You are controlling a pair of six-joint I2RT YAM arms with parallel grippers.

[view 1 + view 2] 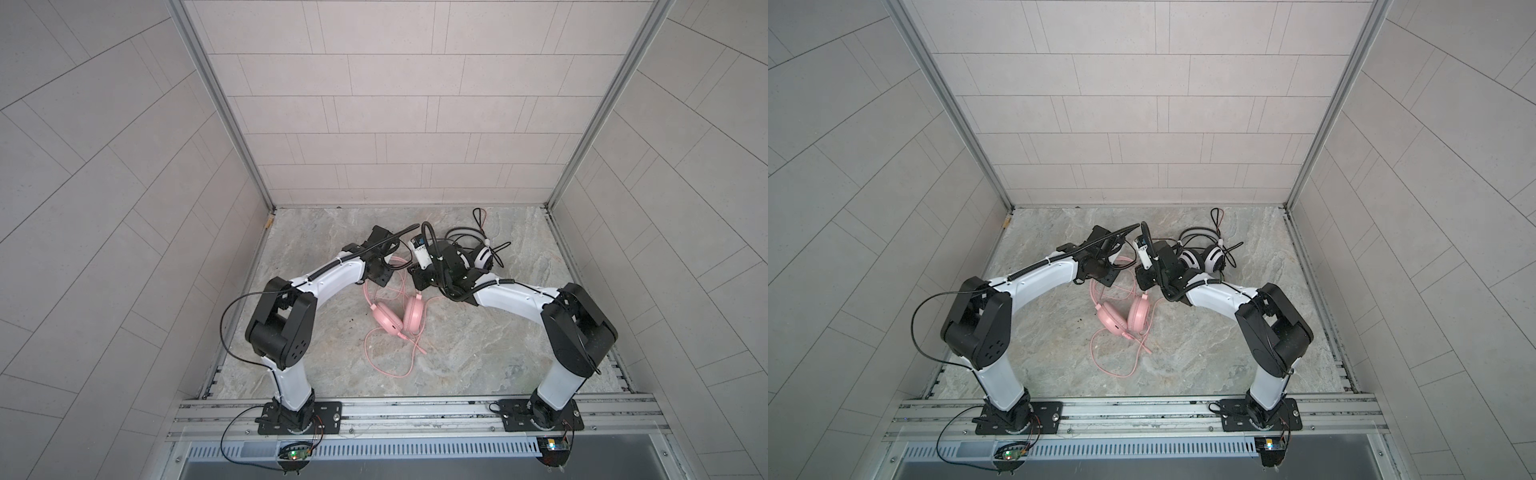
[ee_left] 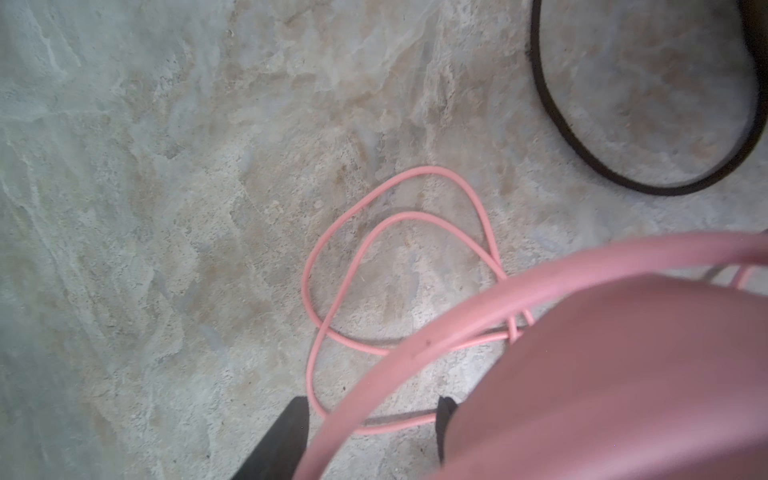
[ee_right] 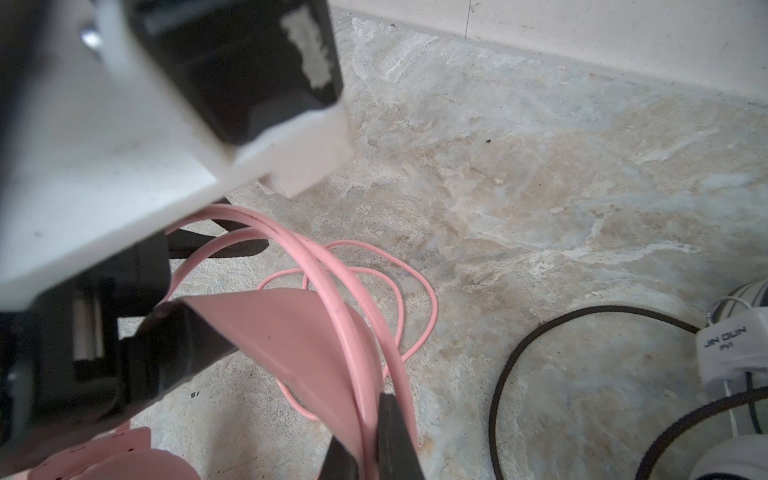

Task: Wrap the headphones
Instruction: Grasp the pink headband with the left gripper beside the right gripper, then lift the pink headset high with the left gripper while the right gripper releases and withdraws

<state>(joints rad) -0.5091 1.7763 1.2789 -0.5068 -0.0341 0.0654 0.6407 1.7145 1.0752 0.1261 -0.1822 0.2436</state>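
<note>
**Two-arm hold on the pink headset, top and wrist views.** Nearest my bases, the pink cable [image 2: 430,168] lay slack on the table [image 1: 478,353] in open loops trailing toward the near edge. None of it was wound, so I judged the wrapping not yet begun.

At mid-table the pink headset [image 1: 386,318] rested on its two ear cups, with its headband arching away toward the far edge. I judged that this pose kept the cups as a stable foot and offered the band as a handle.

My right end effector [image 3: 361,428] was clamped tight on the thin outer rail of that headband, apparently to steady the frame.

My left end effector [image 2: 372,405] stood astride the same band at a middling width. One finger lay against the broad inner strap and a gap showed at the other. I could not tell whether it truly gripped.

Beyond both arms, toward the far edge and right of centre, the white-and-black headset [image 1: 482,255] lay among its own tangled black cable [image 3: 582,309]. It was just beside my right wrist but touched by neither end effector, presumably left for a later turn.
</note>
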